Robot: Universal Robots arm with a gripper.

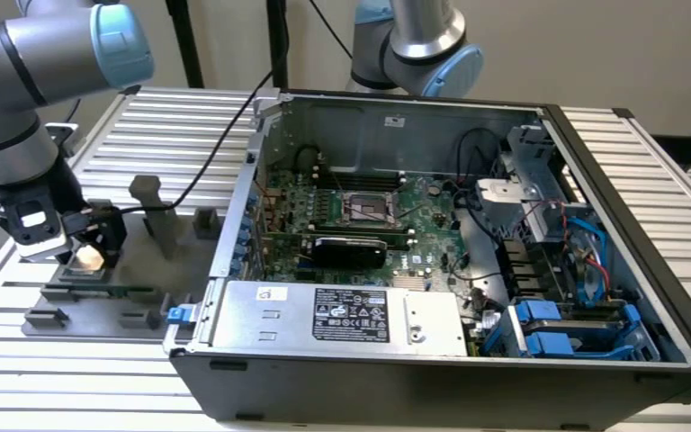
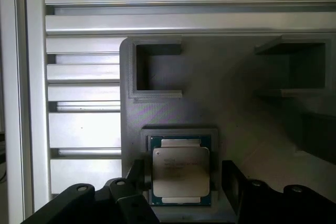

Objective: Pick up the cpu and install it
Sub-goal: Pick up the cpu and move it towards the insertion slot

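Hand (image 2: 182, 182) low over the grey fixture plate (image 2: 210, 108), black fingers (image 2: 137, 174) spread to either side of the cpu (image 2: 181, 170). A gap shows on at least one side, so nothing is gripped. The cpu lies flat in a square recess of the plate, silvery top up. In the exterior view the hand (image 1: 87, 247) is at the exterior view's left, above the plate (image 1: 141, 270) on the slatted desk (image 1: 166, 117). The computer case (image 1: 442, 360) stands beside it, and its motherboard socket (image 1: 370, 209) is well apart from the cpu.

Print on the power supply label (image 1: 352, 315) and on the cpu (image 2: 181, 174) cannot be read.
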